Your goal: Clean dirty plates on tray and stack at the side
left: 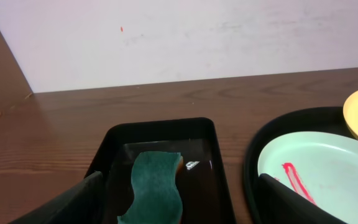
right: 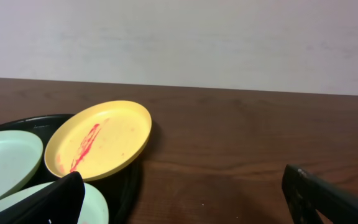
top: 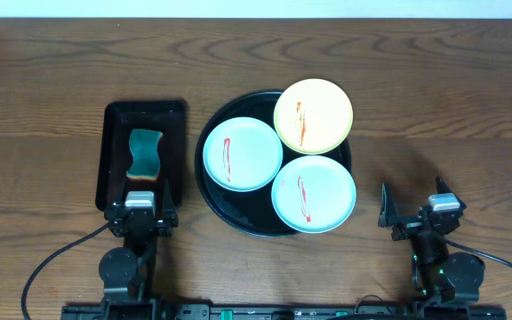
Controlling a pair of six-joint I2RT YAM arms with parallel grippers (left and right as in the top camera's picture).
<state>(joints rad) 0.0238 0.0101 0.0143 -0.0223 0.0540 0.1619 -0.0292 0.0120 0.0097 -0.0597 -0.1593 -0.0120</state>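
Observation:
The round black tray (top: pixel 210 187) holds three dirty plates, each with a red streak: a pale blue plate (top: pixel 243 154) at left, a yellow plate (top: pixel 314 116) at the back resting on the tray's rim, and a second pale blue plate (top: pixel 314 194) at front right. My left gripper (top: pixel 140 215) is open and empty at the near end of the rectangular tray. My right gripper (top: pixel 413 209) is open and empty, right of the round tray. The left wrist view shows the left blue plate (left: pixel 322 168). The right wrist view shows the yellow plate (right: pixel 101 140).
A smaller rectangular black tray (top: pixel 114 133) left of the round tray holds a green sponge (top: pixel 145 153), also seen in the left wrist view (left: pixel 154 190). Bare wooden table (top: pixel 443 116) extends to the right and back. A pale wall stands behind the table.

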